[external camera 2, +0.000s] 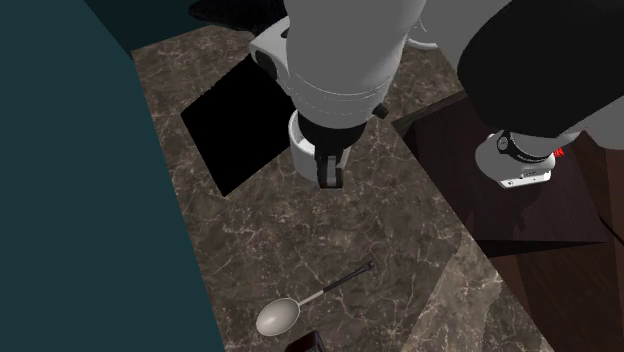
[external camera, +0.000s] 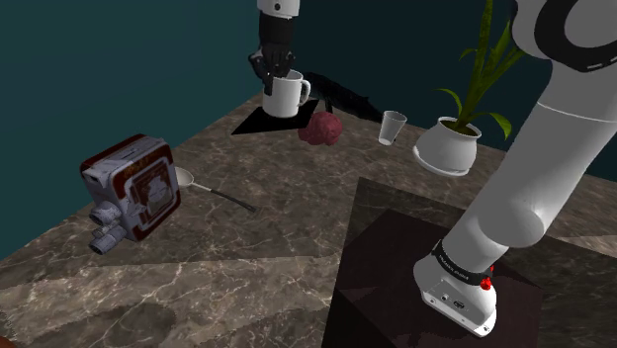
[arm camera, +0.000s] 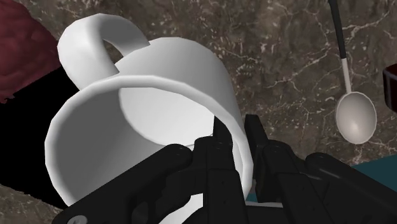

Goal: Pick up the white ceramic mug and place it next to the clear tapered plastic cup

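The end effector is closed on the mug, pinching one wall of the rim with one finger inside and one outside. The mug is at the black mat on the desk, well apart from the cup. Such an off-centre pinch may let the mug swing or slip. A maroon lump sits between them, and a low carry could strike it or topple the cup.
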`<state>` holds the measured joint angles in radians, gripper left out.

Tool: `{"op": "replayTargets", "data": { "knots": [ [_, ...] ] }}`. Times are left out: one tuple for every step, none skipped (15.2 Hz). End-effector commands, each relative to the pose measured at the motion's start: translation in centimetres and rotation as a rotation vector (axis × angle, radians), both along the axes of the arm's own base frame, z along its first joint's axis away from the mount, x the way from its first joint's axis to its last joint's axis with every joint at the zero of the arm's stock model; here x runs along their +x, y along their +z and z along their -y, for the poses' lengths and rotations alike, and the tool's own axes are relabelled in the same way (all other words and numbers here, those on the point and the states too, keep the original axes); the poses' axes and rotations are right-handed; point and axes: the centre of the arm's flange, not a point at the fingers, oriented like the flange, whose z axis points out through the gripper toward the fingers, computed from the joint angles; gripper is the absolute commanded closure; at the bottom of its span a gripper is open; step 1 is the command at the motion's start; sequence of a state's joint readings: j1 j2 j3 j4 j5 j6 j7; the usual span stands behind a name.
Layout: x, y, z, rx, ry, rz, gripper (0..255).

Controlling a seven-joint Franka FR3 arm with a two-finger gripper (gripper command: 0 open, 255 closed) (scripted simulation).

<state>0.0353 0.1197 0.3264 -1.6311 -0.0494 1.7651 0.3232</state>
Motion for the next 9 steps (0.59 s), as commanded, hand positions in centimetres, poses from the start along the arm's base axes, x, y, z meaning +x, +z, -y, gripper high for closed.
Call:
{"op": "replayTargets", "data": {
  "knots": [
    [-1.1, 0.1, 2.4, 0.001, 0.001, 0.0, 255],
    [-1.7, 0.1, 3.6, 0.001, 0.001, 0.0, 255],
    [-2.2, 0.1, 4.7, 0.001, 0.001, 0.0, 255],
    [-2.8, 0.1, 5.9, 0.001, 0.001, 0.0, 255],
    [-3.4, 0.1, 7.1, 0.001, 0.001, 0.0, 255],
    [-4.0, 0.1, 8.3, 0.001, 0.001, 0.0, 255],
    [-4.5, 0.1, 9.5, 0.001, 0.001, 0.0, 255],
    [-5.1, 0.1, 10.7, 0.001, 0.001, 0.0, 255],
    [-5.7, 0.1, 11.9, 0.001, 0.001, 0.0, 255]
  ]
}}
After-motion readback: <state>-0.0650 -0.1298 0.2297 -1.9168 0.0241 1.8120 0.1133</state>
